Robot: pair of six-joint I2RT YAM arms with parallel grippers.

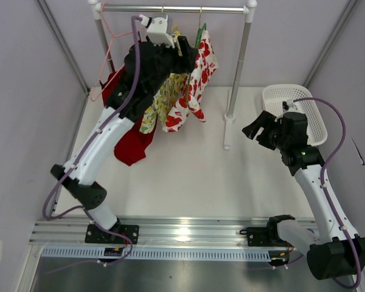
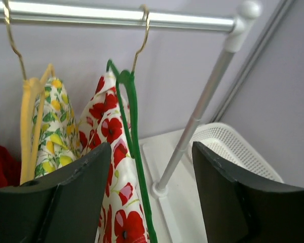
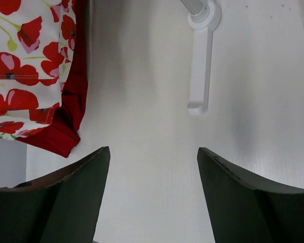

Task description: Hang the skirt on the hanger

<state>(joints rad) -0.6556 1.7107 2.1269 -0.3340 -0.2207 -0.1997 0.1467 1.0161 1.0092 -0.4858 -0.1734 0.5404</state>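
Left gripper (image 2: 151,148) wide, holding nothing, just in front of the skirt (image 2: 111,126), which hangs on the green hanger (image 2: 132,106). Its hook sits over the rail (image 2: 91,15), so the rail bears the load. Right gripper (image 3: 153,153) wide, empty, over the counter (image 3: 142,101), well apart.

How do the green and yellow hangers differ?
The green hanger holds the red-flower skirt; the yellow hanger holds the lemon-print garment. The green hanger hangs nearer the rack's end post, the yellow hanger further along the rail. Both hang from the rail by brass-coloured hooks.
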